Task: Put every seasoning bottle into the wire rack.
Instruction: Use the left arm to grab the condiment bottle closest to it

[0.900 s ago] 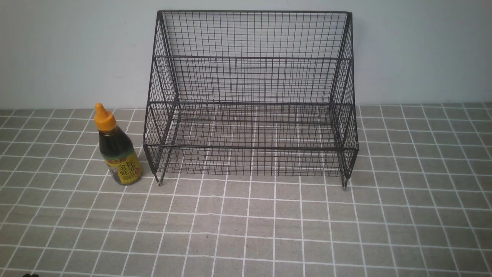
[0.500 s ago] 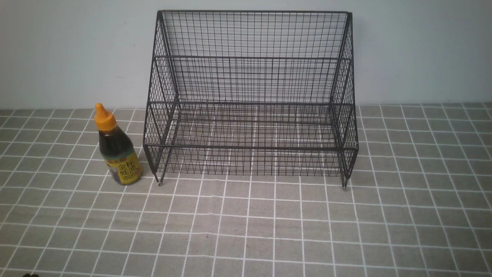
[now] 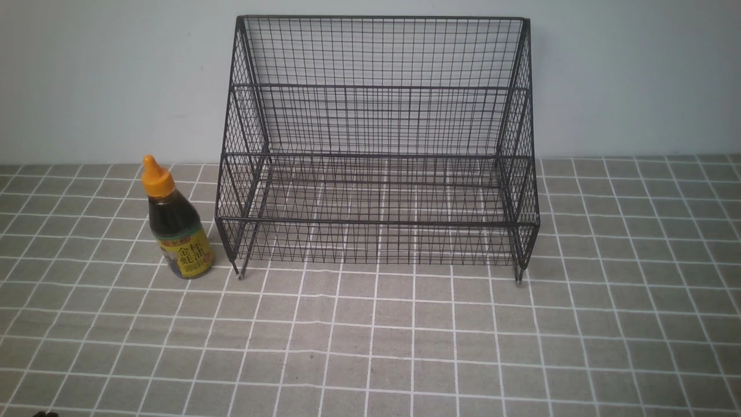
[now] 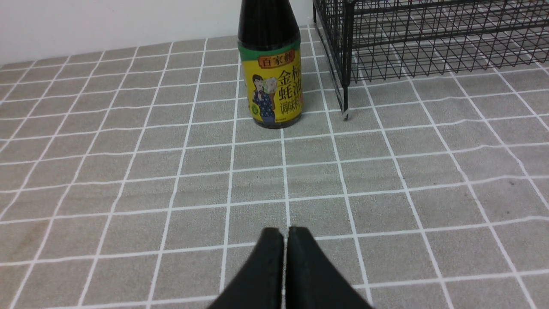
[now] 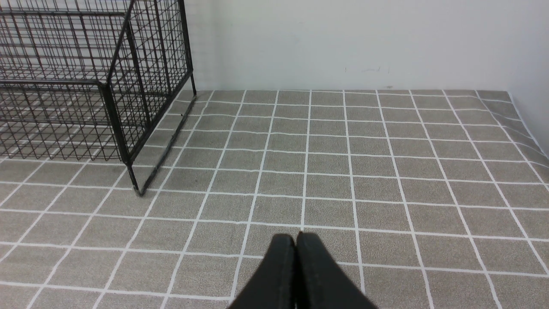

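Note:
The seasoning bottle [image 3: 176,223], dark sauce with an orange nozzle cap and a yellow label, stands upright on the checked cloth just left of the wire rack [image 3: 376,150]. The rack is black, two-tiered and holds nothing. In the left wrist view the bottle [image 4: 272,73] stands ahead of my left gripper [image 4: 285,234], which is shut and empty, well short of it; the rack's corner [image 4: 345,56] is beside the bottle. My right gripper [image 5: 296,238] is shut and empty, with the rack's other end [image 5: 116,86] ahead to one side. Neither gripper shows in the front view.
A grey cloth with a white grid [image 3: 405,347] covers the table. A pale wall [image 3: 87,75] stands right behind the rack. The cloth's edge and a side wall show in the right wrist view [image 5: 527,124].

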